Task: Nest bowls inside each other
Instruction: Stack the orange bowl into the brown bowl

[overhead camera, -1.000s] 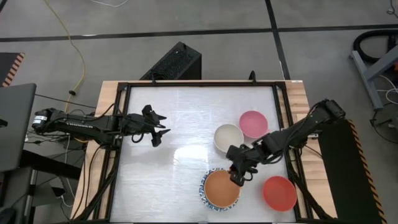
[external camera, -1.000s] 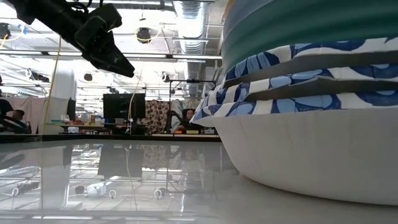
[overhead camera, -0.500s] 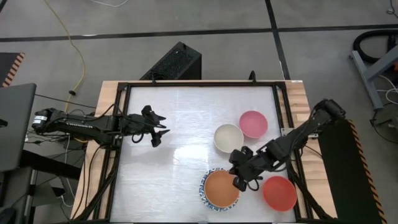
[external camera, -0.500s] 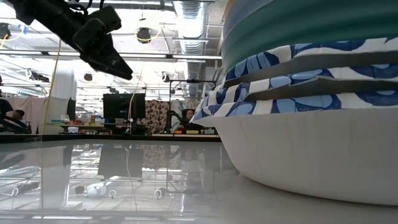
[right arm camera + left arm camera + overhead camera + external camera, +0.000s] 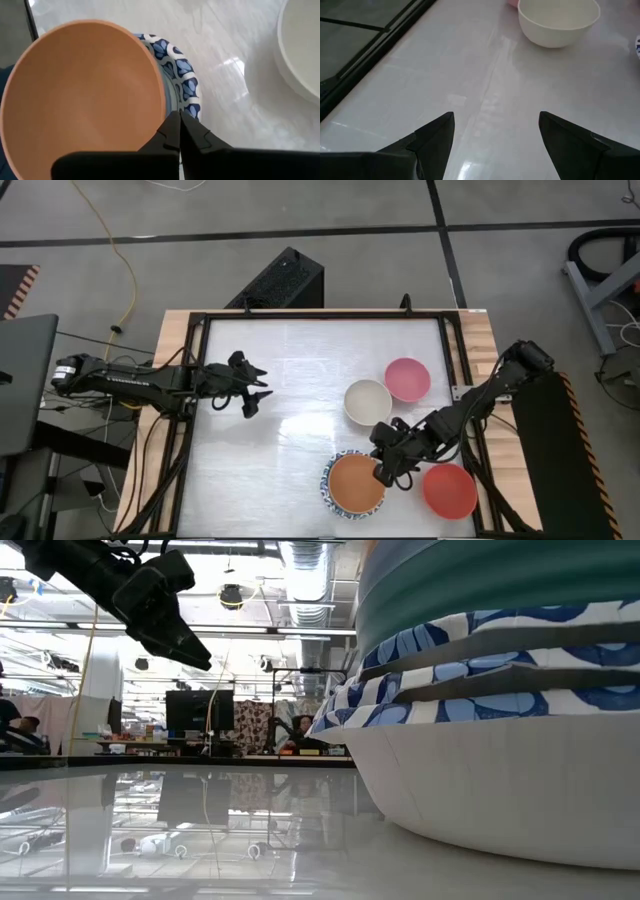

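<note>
Near the table's front edge stands a stack of bowls (image 5: 325, 492): an orange bowl (image 5: 85, 90) on top, inside bowls with blue patterned rims (image 5: 183, 70); the low view also shows a green bowl (image 5: 500, 580) in it. Single cream (image 5: 367, 401), pink (image 5: 407, 379) and red (image 5: 449, 490) bowls sit on the table around it. My right gripper (image 5: 178, 116) is shut just at the stack's right rim, between the stack and the red bowl. Over the table's left half, my left gripper (image 5: 262, 392) hovers open, holding nothing. My right gripper points steeply down, with its shut fingertips (image 5: 171, 131) at the right rim of the stack, where the orange bowl's rim (image 5: 159, 102) meets the patterned rim. Whether they touch either rim, I cannot tell; the fingers hide that spot.
A black frame (image 5: 196, 380) runs around the white tabletop. The table's left half and far middle hold no objects. The cream bowl (image 5: 559, 20) lies well ahead of my left gripper (image 5: 495, 117). Beyond the table, a room with people shows in the low view.
My right gripper has stayed at the stack's right rim and has sunk a little. The bowls have kept their places.
</note>
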